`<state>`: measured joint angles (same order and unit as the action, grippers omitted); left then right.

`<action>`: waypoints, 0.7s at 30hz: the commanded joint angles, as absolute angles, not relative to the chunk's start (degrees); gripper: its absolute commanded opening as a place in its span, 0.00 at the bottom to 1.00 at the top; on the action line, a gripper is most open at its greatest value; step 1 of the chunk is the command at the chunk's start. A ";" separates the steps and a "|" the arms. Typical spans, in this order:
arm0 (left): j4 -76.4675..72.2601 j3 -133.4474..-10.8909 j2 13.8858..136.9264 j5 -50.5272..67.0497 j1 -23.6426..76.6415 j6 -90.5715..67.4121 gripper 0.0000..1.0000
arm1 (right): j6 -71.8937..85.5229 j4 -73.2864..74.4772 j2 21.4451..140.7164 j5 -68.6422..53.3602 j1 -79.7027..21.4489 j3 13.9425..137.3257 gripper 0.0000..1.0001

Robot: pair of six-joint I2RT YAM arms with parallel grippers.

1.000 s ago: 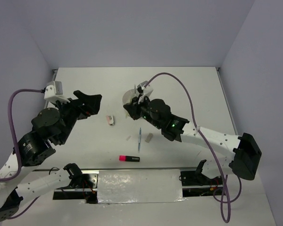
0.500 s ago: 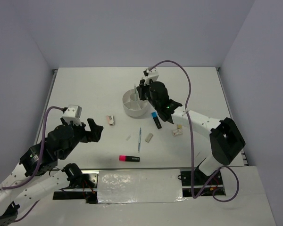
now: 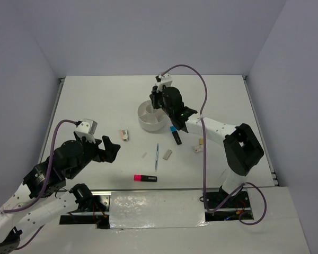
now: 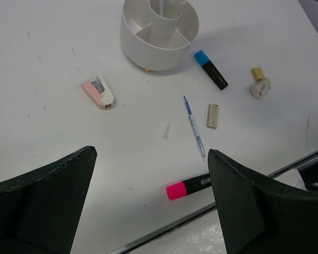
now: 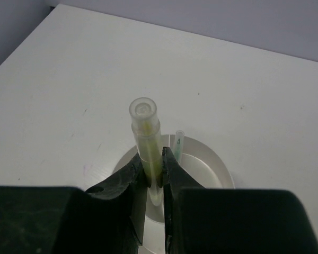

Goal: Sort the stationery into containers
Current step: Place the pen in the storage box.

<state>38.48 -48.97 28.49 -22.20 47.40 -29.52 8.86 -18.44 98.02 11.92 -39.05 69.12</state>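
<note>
Compared with half a second before, the left gripper [image 3: 112,148] has come a little forward and the right gripper [image 3: 158,101] has shifted slightly to the left above the cup. The pieces on the table [image 3: 95,100] lie as they did.

The left gripper hovers with its jaws spread wide and holds nothing. Ahead of it and a little left lies one pink-and-white piece [image 4: 98,93]. Straight ahead is one small white sliver [image 4: 166,131]. Close under its right finger, near the front edge of the table, lies one pink-and-black highlighter [image 4: 188,186]. Ahead and to the right are one blue pen [image 4: 194,128] and, just beside it, one tan eraser [image 4: 212,116].

Further ahead stands the one white cup [image 4: 148,53], with wide bare table to its left and beyond it. The right gripper [image 5: 155,169] is directly over this cup and its jaws pinch one yellow stick [image 5: 146,143] upright. I cannot tell which compartment is below the stick. One thin pen [image 5: 178,142] stands in the cup just beyond the fingers.

Right of the cup lies one blue-and-black highlighter [image 4: 211,69]. Further right are one white piece and one tan piece [image 4: 260,87].
</note>
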 commanded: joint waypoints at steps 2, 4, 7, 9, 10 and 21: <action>35.33 -48.96 28.39 -20.66 47.55 -27.42 0.99 | 7.82 -21.36 99.23 11.42 -38.58 72.16 0.20; 35.16 -48.96 28.74 -20.22 47.55 -27.33 0.99 | 7.73 -20.57 99.84 11.60 -38.67 72.94 0.24; 35.24 -49.04 29.18 -19.87 47.55 -27.25 0.99 | 7.38 -20.56 99.93 11.95 -38.58 72.86 0.32; 35.16 -49.04 29.27 -19.69 47.55 -27.07 0.99 | 7.03 -20.39 99.84 11.87 -38.58 72.86 0.37; 35.07 -49.04 29.18 -19.51 47.55 -26.98 0.99 | 6.94 -20.22 99.76 11.87 -38.50 72.95 0.43; 35.07 -49.04 29.70 -19.51 47.55 -26.89 0.99 | 8.78 -14.44 92.12 10.46 -38.67 74.61 0.55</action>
